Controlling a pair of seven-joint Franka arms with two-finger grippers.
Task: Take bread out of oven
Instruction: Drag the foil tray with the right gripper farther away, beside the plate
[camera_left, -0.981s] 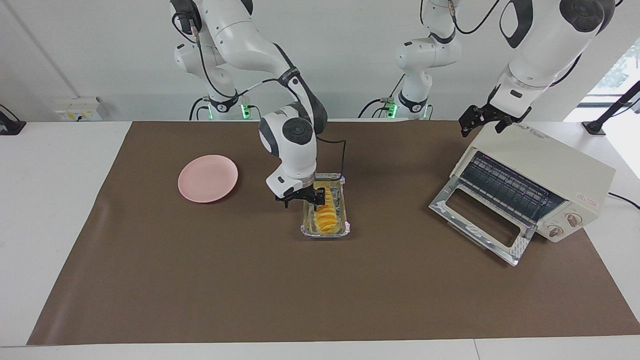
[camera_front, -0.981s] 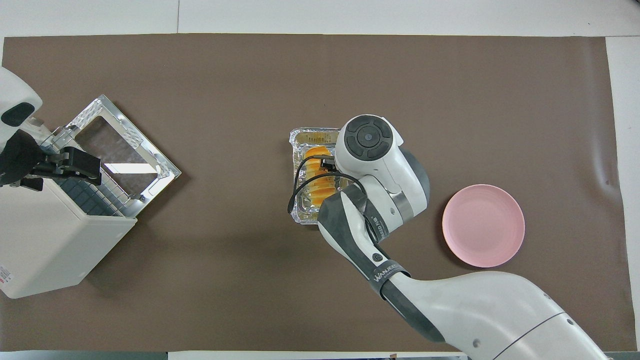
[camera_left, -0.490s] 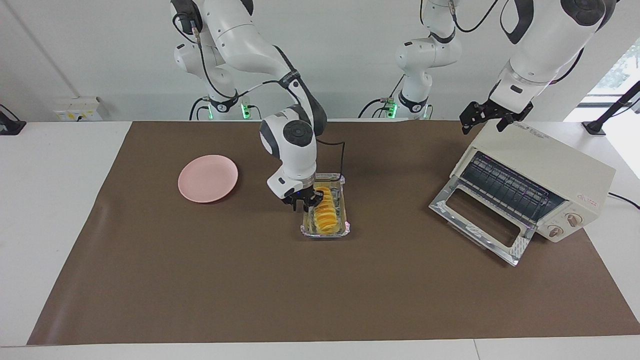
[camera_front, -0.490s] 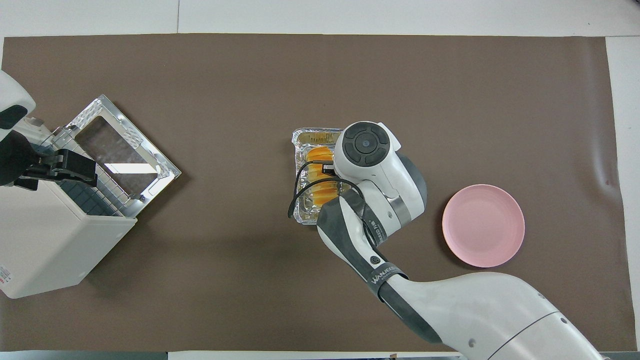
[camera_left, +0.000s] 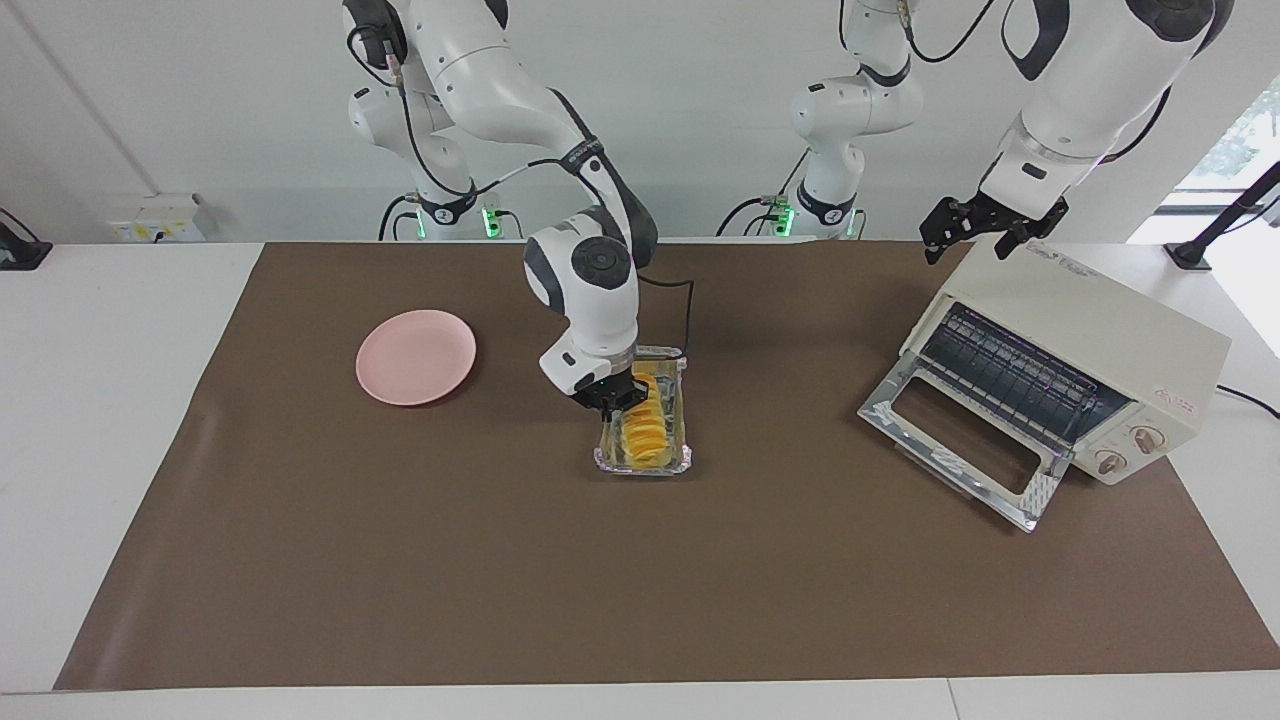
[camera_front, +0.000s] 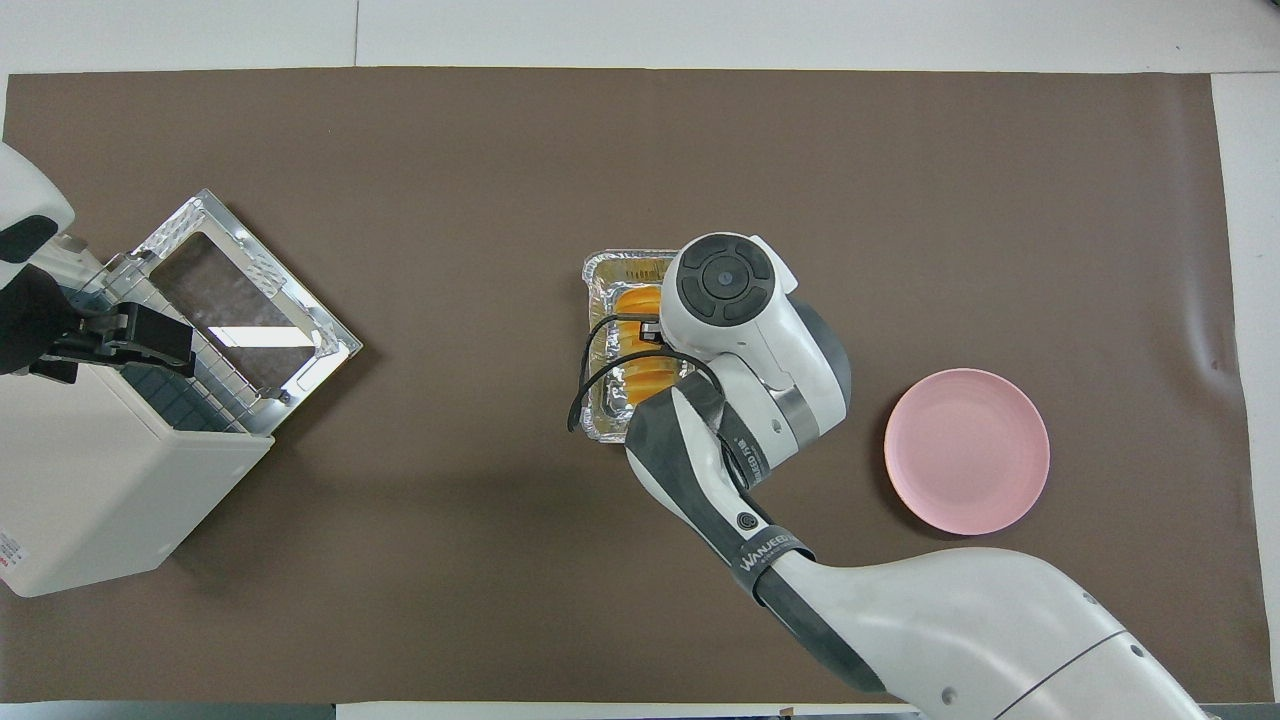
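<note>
Within the last second: brought the right tool (camera_left: 610, 398) down at the robot-ward end of the small ridged golden-yellow bread loaf (camera_left: 648, 430), nudging the rectangular silver foil tray (camera_left: 645, 470) slightly askew. Cannot tell whether it is clenched, or on what. Bread lying in that tray on the brown worktop (camera_left: 500, 560), well apart from the cream-white toaster oven (camera_left: 1090, 320), toward the right arm's end. Rack bare, glass door (camera_left: 960, 440) dropped open, so removal judged done; probably moving the tray with the loaf next. Raised the left tool (camera_left: 985, 235) slightly: released, hovering over the oven's top, waiting
</note>
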